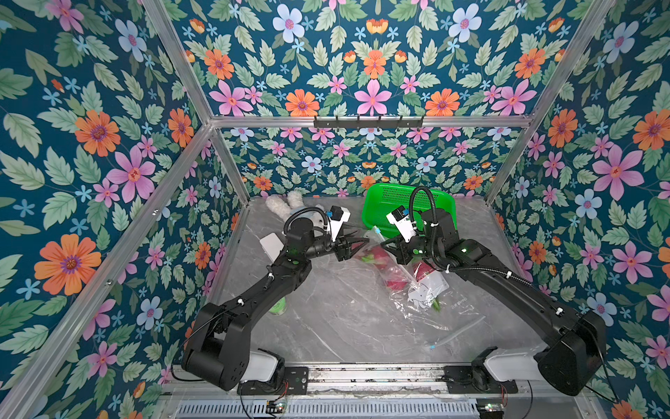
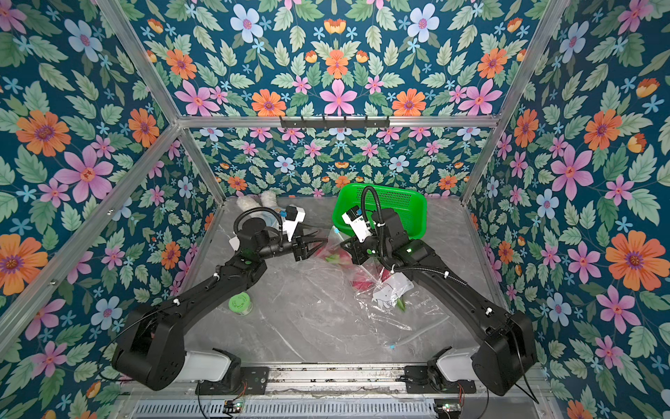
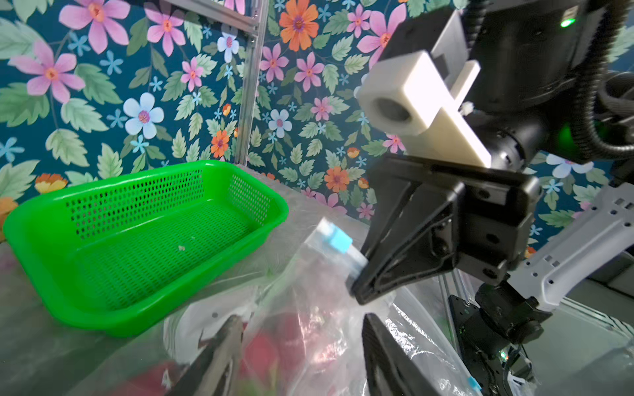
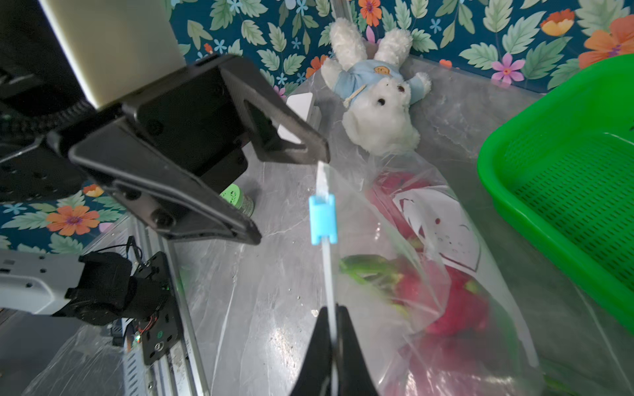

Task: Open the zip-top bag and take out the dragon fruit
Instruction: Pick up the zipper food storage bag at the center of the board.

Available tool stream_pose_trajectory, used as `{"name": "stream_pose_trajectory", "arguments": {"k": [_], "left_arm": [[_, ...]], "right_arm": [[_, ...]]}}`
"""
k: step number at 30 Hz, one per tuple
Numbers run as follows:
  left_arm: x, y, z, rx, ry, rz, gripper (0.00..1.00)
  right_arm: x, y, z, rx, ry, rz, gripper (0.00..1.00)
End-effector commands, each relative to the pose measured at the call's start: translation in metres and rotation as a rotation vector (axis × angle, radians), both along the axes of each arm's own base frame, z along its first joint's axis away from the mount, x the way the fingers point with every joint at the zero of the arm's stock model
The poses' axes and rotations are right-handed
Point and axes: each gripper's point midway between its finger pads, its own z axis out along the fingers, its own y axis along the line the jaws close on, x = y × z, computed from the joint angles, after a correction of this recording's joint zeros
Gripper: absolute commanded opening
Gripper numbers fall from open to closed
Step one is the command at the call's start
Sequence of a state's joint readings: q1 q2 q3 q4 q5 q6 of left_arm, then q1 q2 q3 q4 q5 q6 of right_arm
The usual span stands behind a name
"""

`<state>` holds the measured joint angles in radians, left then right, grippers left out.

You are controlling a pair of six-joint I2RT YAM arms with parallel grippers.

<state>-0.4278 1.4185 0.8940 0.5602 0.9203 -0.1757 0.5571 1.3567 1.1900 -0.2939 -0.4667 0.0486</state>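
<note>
My right jaws are shut tight on the zip strip point(image 4: 327, 274) of the clear bag point(image 4: 432, 219). They hold that edge up off the desk point(image 1: 326, 319). The little blue slider point(image 4: 322, 219) sits on the strip, a bit past my pinch, on the side near my left jaws.

My left jaws are part open and hold nothing. One of their fingers point(image 4: 302, 152) is just over the end of the strip. I cannot tell if it touches.

The bag lies on the desk right beside the green basket point(image 1: 377, 206), and its zip end comes up close to the basket's wall. The dragon fruit point(image 4: 456, 301) is inside the bag, just beside the basket. It is pink with green tips. I can see more than one piece through the plastic, but I cannot tell how many.

A white bunny toy point(image 4: 377, 103) lies on the desk, on the other side of the bag from the basket.
</note>
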Motion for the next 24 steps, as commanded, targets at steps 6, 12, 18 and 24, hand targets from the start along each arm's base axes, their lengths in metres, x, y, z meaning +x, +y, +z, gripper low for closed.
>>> {"name": "stream_pose_trajectory", "arguments": {"k": [6, 12, 18, 24], "left_arm": [[0.010, -0.019, 0.009, -0.030, -0.052, -0.146, 0.56], [0.018, -0.025, 0.018, -0.074, -0.042, -0.190, 0.39], [0.006, -0.028, 0.013, -0.093, 0.035, -0.285, 0.36], [-0.002, -0.028, 0.007, -0.097, 0.089, -0.330, 0.43]], "right_arm": [[-0.011, 0.004, -0.002, 0.026, 0.010, 0.084, 0.00], [-0.009, 0.001, -0.006, 0.025, 0.014, 0.076, 0.00], [-0.003, -0.006, -0.007, 0.032, 0.007, 0.048, 0.00], [0.000, -0.007, -0.006, 0.034, 0.007, 0.047, 0.00]]}}
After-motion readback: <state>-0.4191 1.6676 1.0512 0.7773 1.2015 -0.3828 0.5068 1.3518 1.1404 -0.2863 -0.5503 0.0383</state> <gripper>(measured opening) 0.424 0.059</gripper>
